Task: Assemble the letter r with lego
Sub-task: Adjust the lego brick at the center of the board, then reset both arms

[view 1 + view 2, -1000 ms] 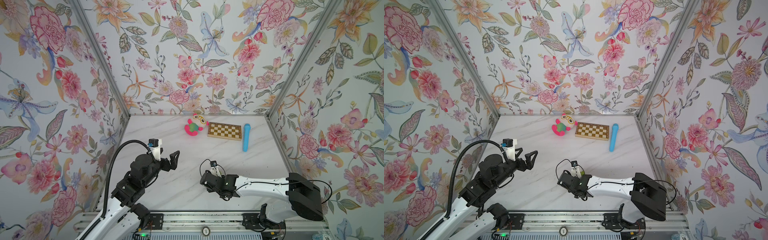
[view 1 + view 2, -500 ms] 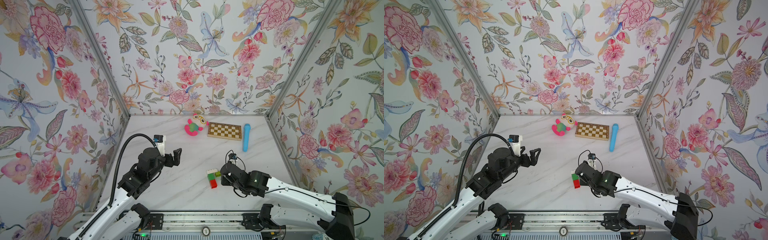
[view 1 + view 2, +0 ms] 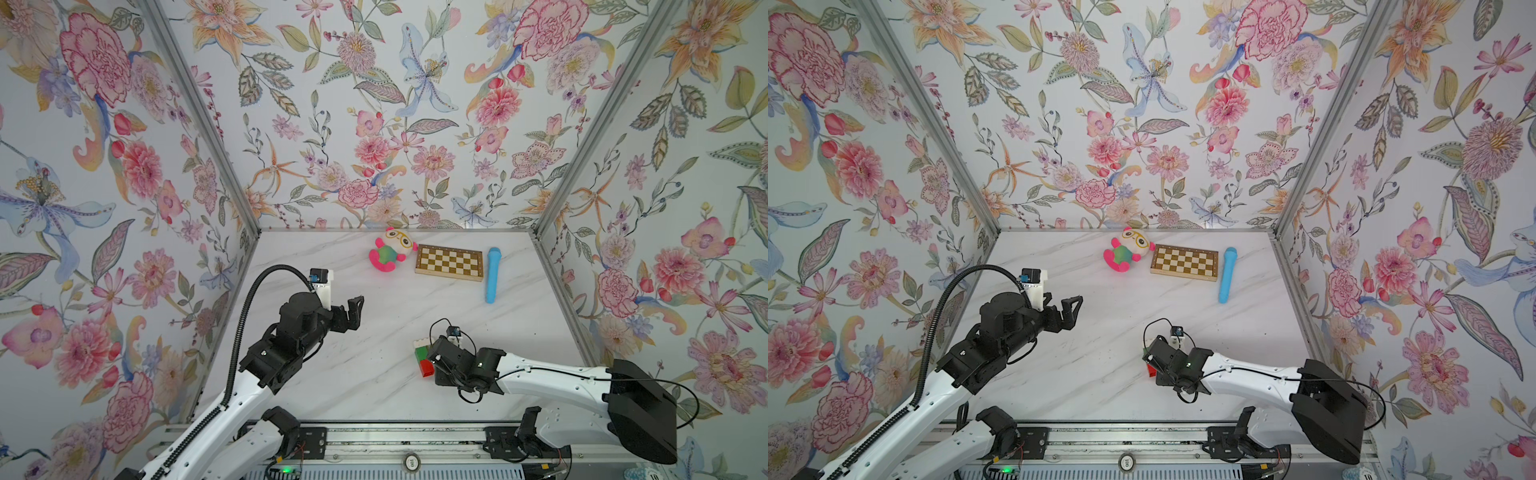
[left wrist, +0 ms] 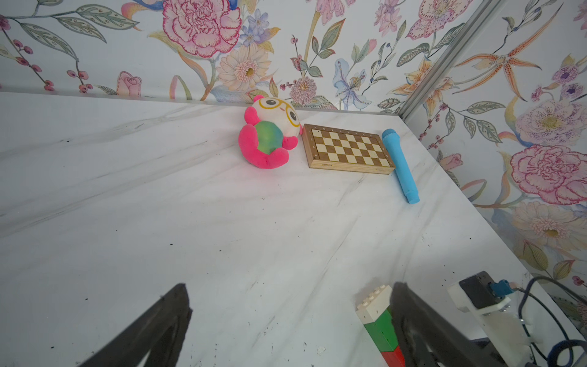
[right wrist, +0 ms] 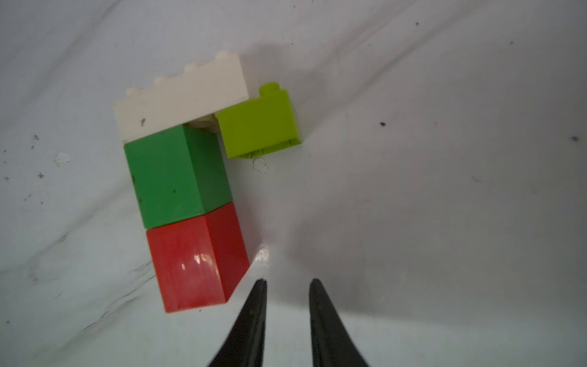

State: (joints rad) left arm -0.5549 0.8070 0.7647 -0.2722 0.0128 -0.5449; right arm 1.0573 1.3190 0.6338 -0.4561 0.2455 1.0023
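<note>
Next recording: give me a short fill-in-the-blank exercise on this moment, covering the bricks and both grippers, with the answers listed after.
1. The dark green brick sits ____ the cream brick and the red brick.
2. The right gripper, close to the red brick, holds ____.
3. The left gripper has its jaws wide ____.
4. The chessboard lies beside a ____ toy microphone.
Missing words: between; nothing; open; blue.
</note>
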